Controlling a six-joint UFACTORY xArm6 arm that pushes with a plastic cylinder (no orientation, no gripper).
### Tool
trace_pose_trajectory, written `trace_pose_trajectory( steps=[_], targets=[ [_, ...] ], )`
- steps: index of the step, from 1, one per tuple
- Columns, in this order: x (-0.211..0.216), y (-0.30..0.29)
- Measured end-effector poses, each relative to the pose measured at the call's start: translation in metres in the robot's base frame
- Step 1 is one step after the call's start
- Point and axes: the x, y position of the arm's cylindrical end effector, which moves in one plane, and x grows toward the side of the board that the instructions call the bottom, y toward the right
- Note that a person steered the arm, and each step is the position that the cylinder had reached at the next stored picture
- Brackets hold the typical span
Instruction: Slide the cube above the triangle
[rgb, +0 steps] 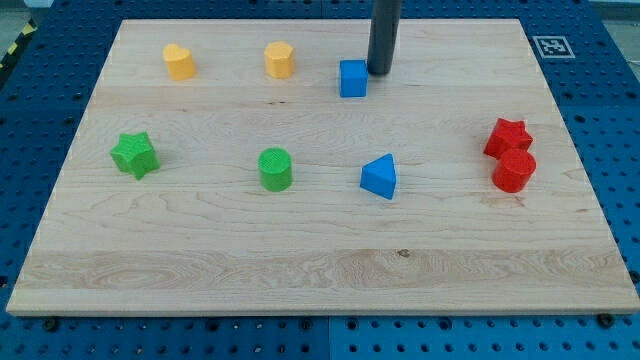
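A blue cube (353, 78) sits near the view's top, centre. A blue triangle (379, 177) lies below it, a little to the right, in the middle of the board. My tip (380, 72) stands just right of the cube, touching or nearly touching its right side. The rod rises out of the view's top.
Two yellow blocks (179, 61) (279, 59) sit at the top left. A green star (134, 155) and a green cylinder (275, 168) lie at the left and centre. A red star (508, 136) and a red cylinder (514, 171) touch at the right. The wooden board (320, 270) lies on a blue pegboard.
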Motion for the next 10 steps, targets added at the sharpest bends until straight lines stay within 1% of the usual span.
trace_pose_trajectory(
  steps=[1, 2, 3, 4, 6, 8, 9, 10],
  targets=[
    [-0.04, -0.025],
    [-0.022, -0.053],
    [0.04, -0.053],
    [0.077, -0.028],
    [0.043, -0.028],
    [0.104, -0.028],
    [0.081, -0.029],
    [0.082, -0.028]
  ],
)
